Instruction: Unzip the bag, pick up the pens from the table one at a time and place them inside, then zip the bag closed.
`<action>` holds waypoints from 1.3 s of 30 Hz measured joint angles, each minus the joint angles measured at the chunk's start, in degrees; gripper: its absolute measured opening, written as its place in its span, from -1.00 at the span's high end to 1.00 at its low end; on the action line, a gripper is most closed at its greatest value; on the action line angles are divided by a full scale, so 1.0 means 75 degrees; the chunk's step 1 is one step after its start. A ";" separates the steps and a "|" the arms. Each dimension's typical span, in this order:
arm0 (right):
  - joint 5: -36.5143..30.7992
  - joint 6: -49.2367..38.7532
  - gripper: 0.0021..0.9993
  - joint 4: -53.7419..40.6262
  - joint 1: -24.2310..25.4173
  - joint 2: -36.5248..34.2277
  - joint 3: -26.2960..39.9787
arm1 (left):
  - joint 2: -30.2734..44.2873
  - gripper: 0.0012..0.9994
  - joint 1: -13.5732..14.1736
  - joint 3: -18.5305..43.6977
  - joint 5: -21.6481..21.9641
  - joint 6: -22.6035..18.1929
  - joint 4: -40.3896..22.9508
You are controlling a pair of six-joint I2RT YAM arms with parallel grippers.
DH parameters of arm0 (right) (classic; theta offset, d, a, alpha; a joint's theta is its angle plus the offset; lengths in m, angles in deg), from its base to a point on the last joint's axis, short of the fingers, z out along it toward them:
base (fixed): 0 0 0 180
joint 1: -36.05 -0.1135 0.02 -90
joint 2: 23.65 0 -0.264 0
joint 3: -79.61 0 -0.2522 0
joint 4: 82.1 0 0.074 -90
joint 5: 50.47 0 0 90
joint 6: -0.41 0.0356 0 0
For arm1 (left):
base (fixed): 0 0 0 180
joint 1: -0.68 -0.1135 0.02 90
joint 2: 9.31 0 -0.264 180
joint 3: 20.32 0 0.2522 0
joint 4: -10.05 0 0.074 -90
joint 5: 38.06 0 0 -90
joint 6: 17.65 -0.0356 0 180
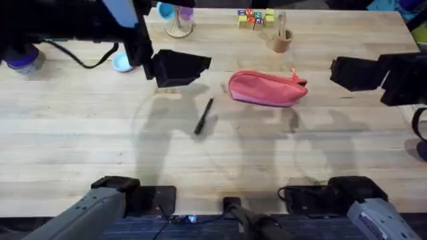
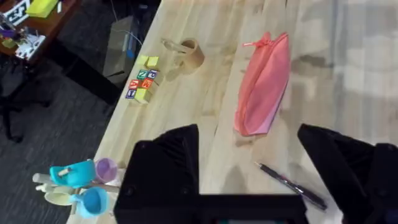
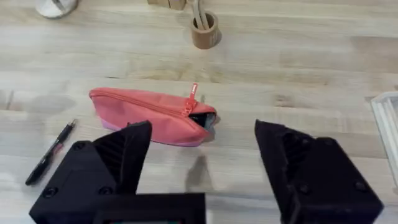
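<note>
1. Nearest to us in the overhead view are the two arm bases at the bottom edge, the left arm's at lower left and the right arm's at lower right, both grey with black mounts.
2. We see the left gripper (image 1: 179, 69) raised above the table (image 1: 80, 140), reached forward to the left of the bag (image 1: 267, 88). Its black fingers (image 2: 165, 165) are spread wide and hold nothing.
3. In the left wrist view the bare wood lies between those fingers, with the pen (image 2: 291, 185) just beside the far finger and the bag beyond it.
4. We see the right gripper (image 1: 357, 73) hanging over the right side of the table, pointing toward the bag from the right and well apart from it. Its fingers (image 3: 121, 152) are also spread wide, empty.
5. The bag lies on its side near the middle of the table, zipper along its top, the pink pull tab (image 3: 193, 93) at its right end. In the right wrist view we see a small dark gap at that end; the rest of the zipper looks closed.
6. The pen (image 1: 203, 117) lies on the wood, slanted, just left of the bag and below it, not touching it.
7. Behind the bag stand a small wooden cup (image 1: 281, 41) with a pale stick and a row of coloured letter blocks (image 1: 255, 18); we cannot read the letters.
</note>
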 joint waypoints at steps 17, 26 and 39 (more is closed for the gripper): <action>0.0000 -0.0006 -0.99 0.0002 0.0000 0.0000 0.0000 | 0.1225 -0.99 0.0005 0.0012 -0.0179 -0.0225 0.0477; 0.0000 -0.0004 -0.99 0.0000 0.0000 0.0000 0.0000 | 0.2192 -0.99 0.0467 0.0012 -0.0376 -0.0695 0.0645; 0.0000 -0.0006 -0.99 0.0000 0.0000 0.0000 0.0000 | 0.3955 -0.99 0.1111 0.0012 -0.0379 -0.1006 0.1271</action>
